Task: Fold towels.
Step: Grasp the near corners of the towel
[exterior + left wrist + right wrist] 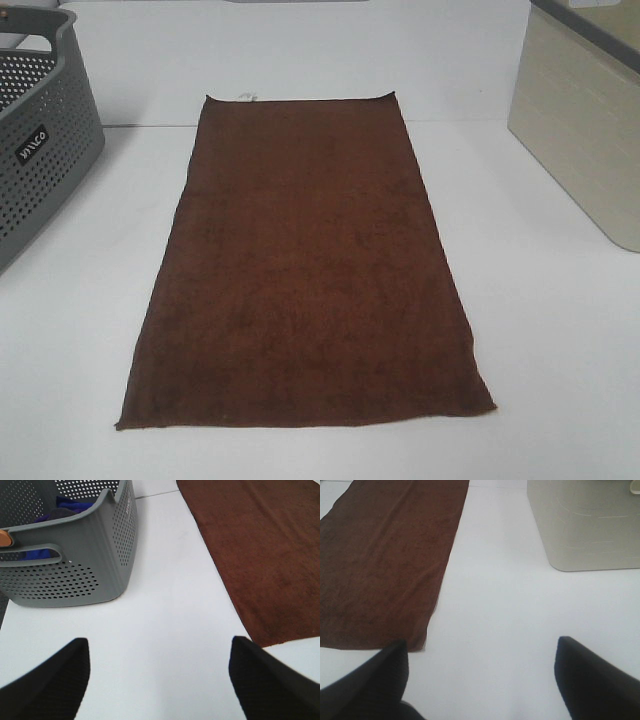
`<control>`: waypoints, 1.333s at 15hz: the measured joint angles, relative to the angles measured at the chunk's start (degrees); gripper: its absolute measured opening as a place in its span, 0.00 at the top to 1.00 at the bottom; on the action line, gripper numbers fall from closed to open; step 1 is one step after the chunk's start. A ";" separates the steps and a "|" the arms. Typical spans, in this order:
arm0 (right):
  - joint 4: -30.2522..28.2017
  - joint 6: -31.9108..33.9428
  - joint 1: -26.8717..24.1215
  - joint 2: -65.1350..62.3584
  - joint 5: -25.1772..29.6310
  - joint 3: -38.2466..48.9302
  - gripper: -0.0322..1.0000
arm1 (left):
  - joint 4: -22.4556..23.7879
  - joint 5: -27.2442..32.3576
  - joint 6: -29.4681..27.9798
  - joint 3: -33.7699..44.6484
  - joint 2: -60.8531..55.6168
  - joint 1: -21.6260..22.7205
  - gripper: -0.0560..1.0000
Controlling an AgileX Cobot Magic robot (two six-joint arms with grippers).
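The dark reddish-brown towel [305, 270] lies spread flat and lengthwise on the white tabletop [560, 350], its white tag [245, 97] at the far short edge, with the grey basket [40, 150] well off to its left and the beige bin [580, 140] to its right. Neither arm shows in the high view. In the wrist views the left end effector [159, 640] and the right end effector [482, 641] both hover over bare tabletop with fingers spread wide and nothing between them, each just outside a near corner of the cloth. The main risk, as I judge it, is the pickup: the towel sits thin and flush against a smooth surface, so fingers coming down beside the hem instead of over it would close on nothing, or push the corner inward and bunch it. If only one side catches, the lifted edge would skew and the fold would land crooked (the long edges already splay slightly toward the near end). A wide leftward swing could also clip the basket.
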 joint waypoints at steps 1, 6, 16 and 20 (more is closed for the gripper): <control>0.00 0.00 0.00 0.00 0.00 0.00 0.24 | 0.00 0.00 0.00 0.00 0.00 0.00 0.25; 0.00 0.00 0.00 0.00 0.00 0.00 0.24 | 0.00 0.00 0.00 0.00 0.00 0.00 0.25; 0.00 0.00 0.00 0.00 0.00 0.00 0.24 | 0.00 0.00 0.00 0.00 0.00 0.00 0.25; 0.00 0.00 0.00 0.00 0.00 0.00 0.24 | 0.00 0.00 0.00 0.00 0.00 0.00 0.25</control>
